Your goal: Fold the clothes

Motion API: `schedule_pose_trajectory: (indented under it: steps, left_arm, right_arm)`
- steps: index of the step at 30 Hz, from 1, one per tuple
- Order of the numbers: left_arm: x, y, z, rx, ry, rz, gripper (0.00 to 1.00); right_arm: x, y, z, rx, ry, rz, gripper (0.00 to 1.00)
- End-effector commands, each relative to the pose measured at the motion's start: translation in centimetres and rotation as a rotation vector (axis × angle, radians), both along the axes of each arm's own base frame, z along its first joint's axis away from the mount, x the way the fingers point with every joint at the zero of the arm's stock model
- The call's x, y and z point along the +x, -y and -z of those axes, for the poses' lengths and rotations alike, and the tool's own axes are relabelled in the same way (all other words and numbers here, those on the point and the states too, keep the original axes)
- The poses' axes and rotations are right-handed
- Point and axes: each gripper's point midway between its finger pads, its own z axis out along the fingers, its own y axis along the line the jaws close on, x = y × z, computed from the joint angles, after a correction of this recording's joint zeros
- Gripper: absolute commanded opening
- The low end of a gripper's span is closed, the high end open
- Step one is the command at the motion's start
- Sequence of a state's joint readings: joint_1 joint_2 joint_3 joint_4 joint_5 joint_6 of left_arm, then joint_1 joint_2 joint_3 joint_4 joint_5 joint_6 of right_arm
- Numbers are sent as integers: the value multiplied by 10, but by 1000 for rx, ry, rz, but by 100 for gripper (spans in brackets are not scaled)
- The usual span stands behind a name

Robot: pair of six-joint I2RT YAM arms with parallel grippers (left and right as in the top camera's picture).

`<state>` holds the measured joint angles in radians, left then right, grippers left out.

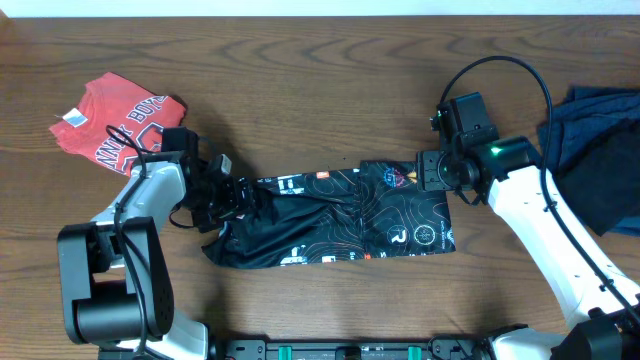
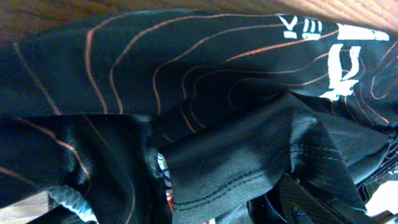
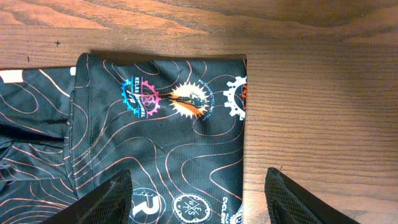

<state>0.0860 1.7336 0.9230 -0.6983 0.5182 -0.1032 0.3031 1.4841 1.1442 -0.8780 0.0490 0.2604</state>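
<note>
Black contour-lined jersey [image 1: 340,215] lying lengthwise left-to-right across wooden table [image 1: 320,80]; left jaws spread at bunched left end, right jaws spread over flat right edge.

The overhead camera looks straight down on the brown wood-grain table [image 1: 330,60]. The left wrist camera sits close against the black contour-lined jersey [image 2: 186,93], which fills its frame. The right wrist camera looks down from higher onto that jersey's right end, also visible overhead.

On the table [image 1: 300,80] the jersey [image 1: 340,215] lies centred (stretched sideways), the tee [image 1: 115,125] far left, heaped garments [image 1: 600,160] far right.
</note>
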Motion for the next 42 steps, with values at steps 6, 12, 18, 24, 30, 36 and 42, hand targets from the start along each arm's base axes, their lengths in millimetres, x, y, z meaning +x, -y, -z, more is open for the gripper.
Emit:
schedule_pose_trajectory:
  steps: [6, 12, 18, 24, 30, 36, 42]
  left_arm:
    - [-30, 2, 26, 4, -118, 24, 68]
    - [-31, -6, 29, 56, -123, 29, 24]
    - [-24, -23, 26, 108, -108, -1, 7]
    - [6, -53, -9, 117, -23, -107, 7]
    - [44, -66, -61, 119, 124, -190, 7]
    - [68, -41, -108, 49, 241, -208, 8]
    - [71, 29, -126, -74, 256, -117, 8]
  right_arm:
    - [-1, 4, 4, -5, -13, 26, 66]
    - [-1, 4, 4, -5, -13, 26, 66]
    - [0, 6, 4, -6, -13, 31, 66]
    - [0, 17, 6, -5, -25, 62, 66]
    - [-4, 20, 21, -29, -83, 49, 56]
    - [-7, 21, 53, -62, -185, 31, 48]
    - [-10, 20, 82, -78, -267, 30, 46]
